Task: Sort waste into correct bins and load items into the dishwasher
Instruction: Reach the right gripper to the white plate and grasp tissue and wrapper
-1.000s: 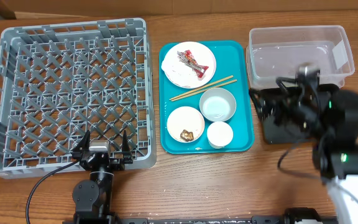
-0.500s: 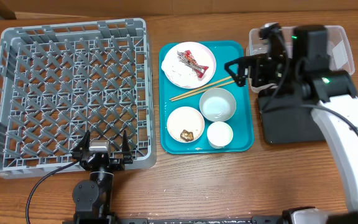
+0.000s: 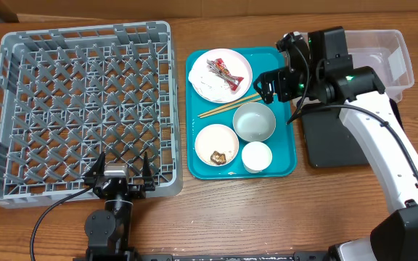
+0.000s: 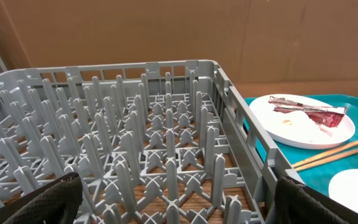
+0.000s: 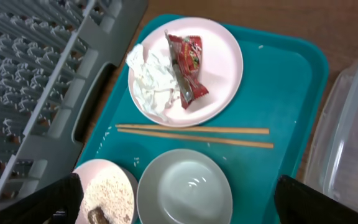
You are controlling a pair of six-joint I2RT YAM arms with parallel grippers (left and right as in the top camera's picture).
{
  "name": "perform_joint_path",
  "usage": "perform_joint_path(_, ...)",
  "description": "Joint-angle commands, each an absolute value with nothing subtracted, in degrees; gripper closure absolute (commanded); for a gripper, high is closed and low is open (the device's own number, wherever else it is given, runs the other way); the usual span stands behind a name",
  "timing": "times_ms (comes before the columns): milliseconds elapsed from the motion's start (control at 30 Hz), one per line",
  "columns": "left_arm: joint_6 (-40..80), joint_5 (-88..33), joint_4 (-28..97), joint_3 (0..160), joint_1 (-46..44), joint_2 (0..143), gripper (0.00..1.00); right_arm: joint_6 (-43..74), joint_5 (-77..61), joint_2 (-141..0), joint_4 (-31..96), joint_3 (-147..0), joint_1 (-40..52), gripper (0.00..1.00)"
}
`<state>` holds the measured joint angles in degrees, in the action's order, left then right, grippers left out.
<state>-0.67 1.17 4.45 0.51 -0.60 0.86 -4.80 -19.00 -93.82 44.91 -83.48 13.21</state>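
Right gripper (image 3: 278,64): jaws spread wide, nothing in them. It hangs over the far-right part of the teal tray (image 3: 283,163), above the right ends of the chopsticks (image 3: 234,104). Its wrist camera looks down on the tray contents.

Left gripper (image 3: 120,169): also fully spread and empty, sitting at the near wall of the grey dish rack (image 3: 85,30). Its fingers (image 4: 42,199) frame the pegs and lattice floor.

The rack sits left of the teal tray, just beside it. All tableware and waste are on the tray:
- Large white plate (image 3: 232,58) at the far end.
- Crumpled napkin (image 5: 151,78) on the plate's left half.
- Red-and-silver wrapper (image 5: 188,65) across the plate's middle, touching the napkin.
- 2 chopsticks side by side just in front of that plate, nearly parallel, slanting across the tray.
- White bowl (image 3: 254,122) right of centre, upright.
- Small plate (image 3: 200,141) near-left, covered with rice grains (image 5: 107,186).
- Brown scrap (image 3: 218,156) toward the small plate's near side.
- A few stray grains on the tray floor beside the small plate.
- Small cup (image 3: 257,156) near-right, upright, just beside the bowl and the small plate.

Bins, both right of the teal tray:
- Clear tub (image 3: 401,51) at the far right, partly hidden by the right arm (image 3: 372,130).
- Black tray (image 3: 332,145) just in front of the tub, also partly under that arm.
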Motion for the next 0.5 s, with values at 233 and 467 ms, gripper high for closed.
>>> perform_joint_path(233, -2.0, 1.6, 4.3, 0.3, -0.3, 0.3, 0.0, -3.1, -7.9, -93.9, 39.0, -86.3, 19.2, 0.0)
perform_joint_path(467, -2.0, 1.6, 4.3, 0.3, -0.3, 0.3, 0.0, -7.4, 0.6, -104.7, 44.2, -97.8, 26.6, 0.0)
